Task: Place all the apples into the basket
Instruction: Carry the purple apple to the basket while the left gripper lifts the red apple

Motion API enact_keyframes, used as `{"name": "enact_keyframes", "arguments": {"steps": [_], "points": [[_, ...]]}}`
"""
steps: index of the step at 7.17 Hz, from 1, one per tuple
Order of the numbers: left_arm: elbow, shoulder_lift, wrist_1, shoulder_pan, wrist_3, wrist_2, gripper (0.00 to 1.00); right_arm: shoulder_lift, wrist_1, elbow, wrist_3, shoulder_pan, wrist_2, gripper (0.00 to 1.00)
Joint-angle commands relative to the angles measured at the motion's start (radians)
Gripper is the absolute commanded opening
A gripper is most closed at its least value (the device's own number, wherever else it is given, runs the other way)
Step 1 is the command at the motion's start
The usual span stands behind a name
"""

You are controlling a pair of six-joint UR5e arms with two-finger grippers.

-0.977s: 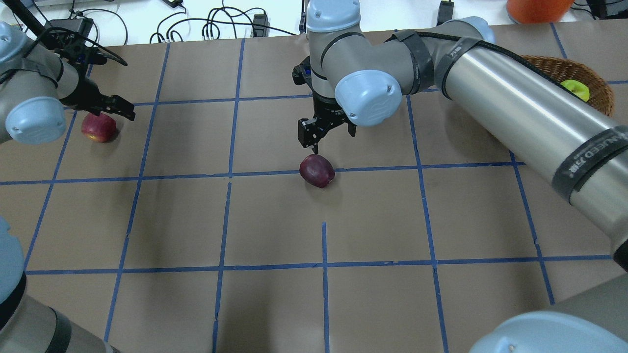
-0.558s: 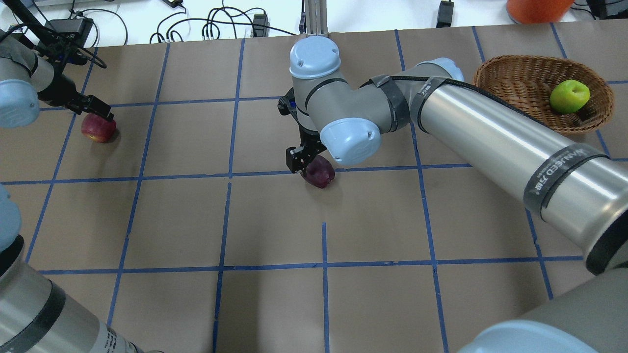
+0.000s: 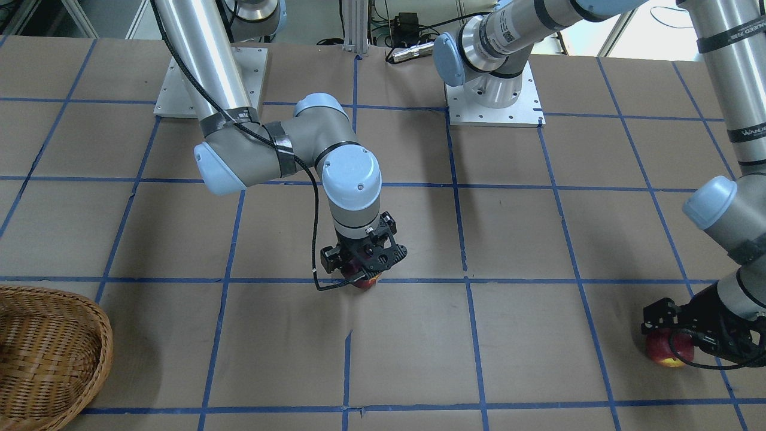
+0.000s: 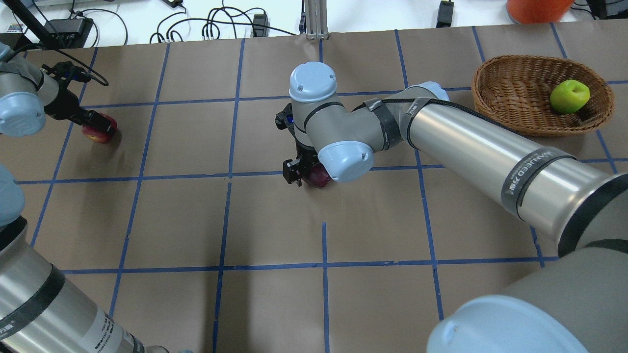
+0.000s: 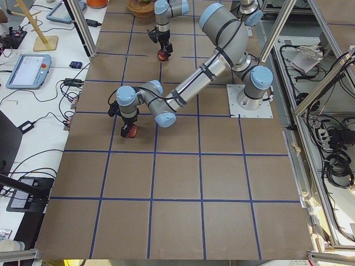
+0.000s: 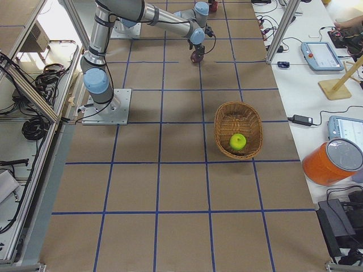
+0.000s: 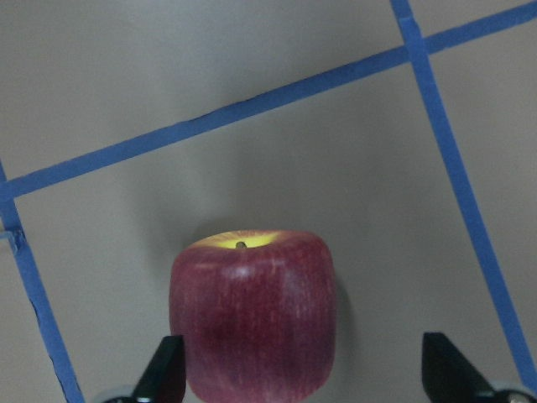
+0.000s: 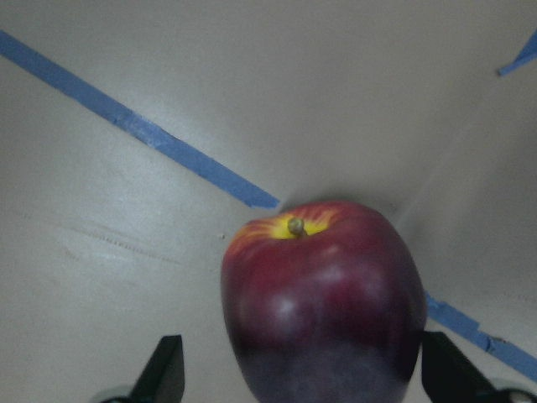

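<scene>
Three apples: the green apple (image 4: 569, 96) lies inside the basket (image 4: 515, 86) on the robot's right side of the bench (image 4: 171, 220). The maroon apple (image 8: 323, 294) sits mid-bench on a blue tape line (image 4: 196, 175), and the red apple (image 7: 252, 315) sits on the left side. The right tool (image 8: 306, 369) straddles the maroon apple with its fingers apart. The left tool (image 7: 306, 369) straddles the red apple, also spread and unclamped.

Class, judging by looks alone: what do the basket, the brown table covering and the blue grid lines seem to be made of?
Basket: woven wicker, matt tan; strands and braided rim show. Table covering: probably brown paper, matt, with seams. Blue lines: likely tape, flat strips with cut ends.
</scene>
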Motion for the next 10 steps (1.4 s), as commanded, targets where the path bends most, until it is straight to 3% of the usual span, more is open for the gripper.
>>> {"name": "enact_keyframes", "arguments": {"steps": [1,2,3,5,7,8,9,10], "points": [[0.018,-0.035,0.025,0.0,0.0,0.025,1.0,0.043,-0.071,-0.005,-0.006,-0.001,0.005,0.82],[0.032,-0.038,0.024,0.0,-0.001,0.026,1.0,0.039,-0.068,-0.009,-0.006,-0.009,-0.01,0.2],[0.051,-0.044,0.022,0.0,-0.001,0.026,1.0,0.025,-0.07,-0.02,-0.003,-0.02,-0.012,0.0],[0.094,-0.074,0.021,0.0,-0.001,0.025,1.0,-0.066,0.011,-0.067,0.016,-0.096,-0.018,0.0],[0.095,-0.08,0.019,0.0,-0.001,0.025,1.0,-0.142,0.186,-0.153,-0.017,-0.299,-0.165,0.0],[0.095,-0.078,0.014,0.0,0.002,0.023,0.82,-0.144,0.195,-0.163,-0.017,-0.399,-0.193,0.0],[0.095,-0.072,-0.011,-0.004,-0.001,0.026,0.48,-0.134,0.186,-0.169,-0.036,-0.514,-0.234,0.0],[0.096,-0.048,-0.097,-0.021,-0.026,0.031,0.34,-0.13,0.182,-0.173,-0.116,-0.635,-0.23,0.0]]}}
